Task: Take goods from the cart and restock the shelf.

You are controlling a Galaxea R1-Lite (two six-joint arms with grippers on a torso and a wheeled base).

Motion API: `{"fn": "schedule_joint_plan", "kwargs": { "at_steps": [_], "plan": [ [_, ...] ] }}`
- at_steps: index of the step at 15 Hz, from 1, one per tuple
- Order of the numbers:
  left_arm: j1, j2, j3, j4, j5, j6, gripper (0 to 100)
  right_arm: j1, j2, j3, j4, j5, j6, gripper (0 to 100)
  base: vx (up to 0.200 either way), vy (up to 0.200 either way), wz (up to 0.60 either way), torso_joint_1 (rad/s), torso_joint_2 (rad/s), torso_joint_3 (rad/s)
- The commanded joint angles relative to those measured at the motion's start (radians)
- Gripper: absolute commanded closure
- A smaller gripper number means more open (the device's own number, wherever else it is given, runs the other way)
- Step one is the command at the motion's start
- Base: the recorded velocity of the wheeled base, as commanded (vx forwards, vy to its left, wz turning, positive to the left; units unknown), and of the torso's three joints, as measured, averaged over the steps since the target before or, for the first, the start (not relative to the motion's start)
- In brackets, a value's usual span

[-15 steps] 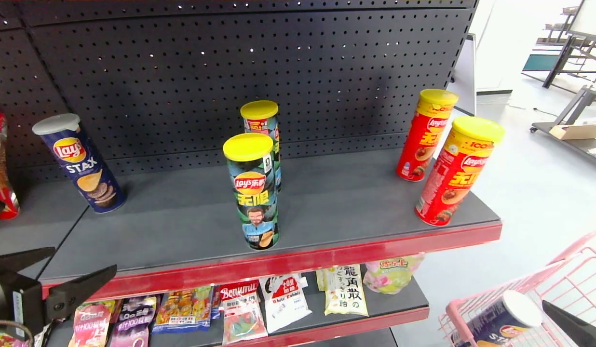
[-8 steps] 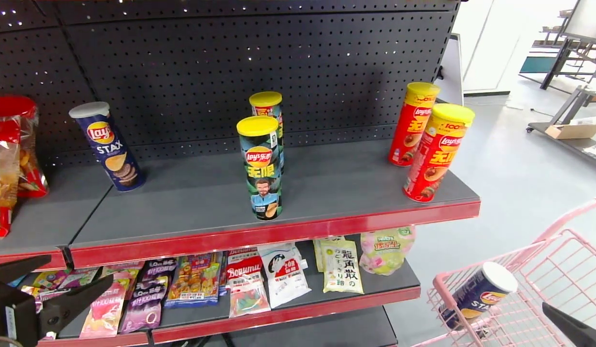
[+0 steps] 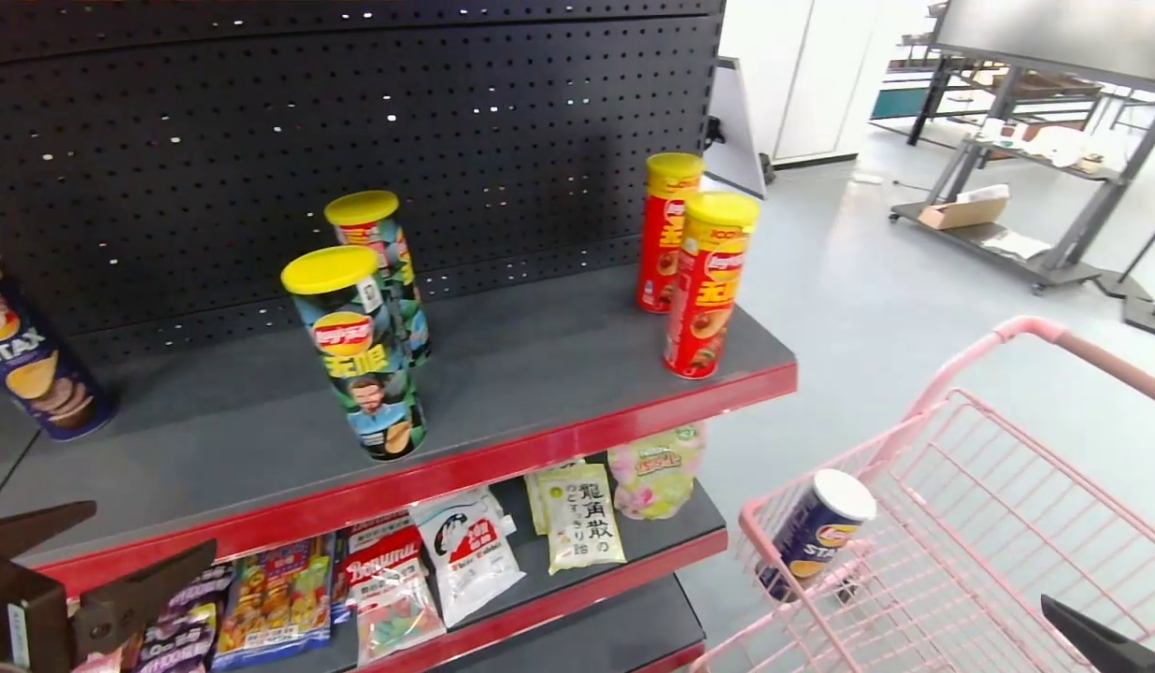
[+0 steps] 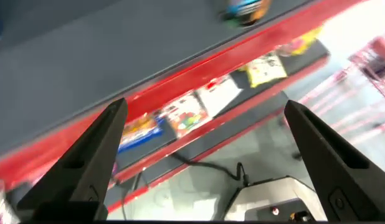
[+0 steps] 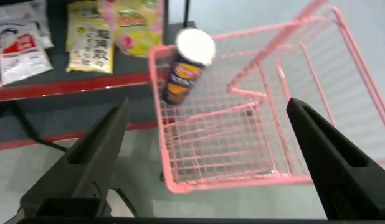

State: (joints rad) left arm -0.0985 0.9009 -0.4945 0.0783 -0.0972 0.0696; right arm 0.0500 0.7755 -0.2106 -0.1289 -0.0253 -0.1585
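A navy chip can with a white lid (image 3: 814, 533) leans in the near left corner of the pink wire cart (image 3: 970, 439); the right wrist view has this can (image 5: 186, 65) ahead of my right gripper (image 5: 208, 106), which is open, empty and apart from it. On the grey shelf with the red front edge (image 3: 559, 435) stand another navy can (image 3: 26, 365), two teal cans with yellow lids (image 3: 353, 350) and two red cans (image 3: 708, 280). My left gripper (image 3: 152, 528) hangs open and empty before the shelf's front edge (image 4: 180, 81), low on the left.
Snack bags (image 3: 465, 551) lie on the lower shelf under the cans. A black pegboard (image 3: 353, 121) backs the shelf. Grey racks (image 3: 1026, 215) stand on the open floor beyond the cart. One finger (image 3: 1091, 640) of my right gripper shows over the cart basket.
The head camera has swung right, so the shelf has slid left in the picture and more of the cart shows. Cans have not moved. Both grippers stay open.
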Motion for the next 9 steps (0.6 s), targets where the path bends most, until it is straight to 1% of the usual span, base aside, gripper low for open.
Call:
{"fn": "schedule_joint_plan", "kwargs": {
  "at_steps": [1,2,9],
  "plan": [
    [0.000,0.000,0.001,0.000,-0.001,-0.001,0,0.002,0.014,0.000,-0.001,0.001,-0.001,0,0.000,0.000,-0.60,-0.007,0.00,0.002],
    [-0.001,-0.002,0.001,0.000,-0.004,-0.002,0,0.002,0.021,0.000,-0.001,0.001,-0.003,0,0.000,0.000,-0.60,0.007,0.00,0.002],
    [-0.001,-0.022,0.002,0.001,-0.018,-0.001,0,-0.001,0.013,0.016,-0.001,-0.002,-0.001,0,0.000,0.000,0.00,0.000,0.00,0.000]
  ]
}}
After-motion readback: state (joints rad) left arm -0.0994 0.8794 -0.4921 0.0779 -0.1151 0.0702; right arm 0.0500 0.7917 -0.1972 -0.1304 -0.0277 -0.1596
